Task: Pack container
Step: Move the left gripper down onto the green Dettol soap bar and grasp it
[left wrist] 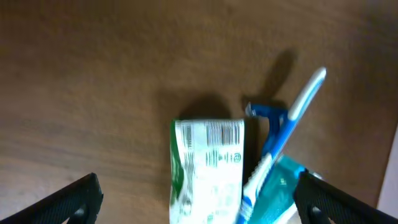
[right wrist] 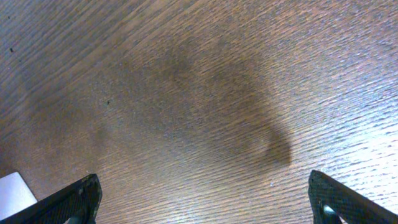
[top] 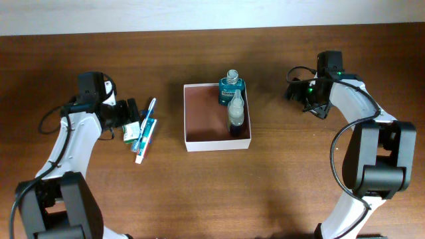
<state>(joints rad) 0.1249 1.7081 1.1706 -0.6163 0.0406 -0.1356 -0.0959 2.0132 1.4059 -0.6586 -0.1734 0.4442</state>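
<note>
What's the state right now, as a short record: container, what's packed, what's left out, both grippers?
container: centre of table, open
packed: blue bottle and clear bottle, along its right wall
left out: green-white packet, toothbrush, teal packet, clustered left of the container
left gripper: open, over the green-white packet, holding nothing
right gripper: open, over bare table, right of the container

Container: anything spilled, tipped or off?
Nothing stands out. The container sits square, with a blue bottle and a clear bottle against its right wall and no spill visible. The toothbrush and a green-white packet lie outside it, by the open left gripper.
</note>
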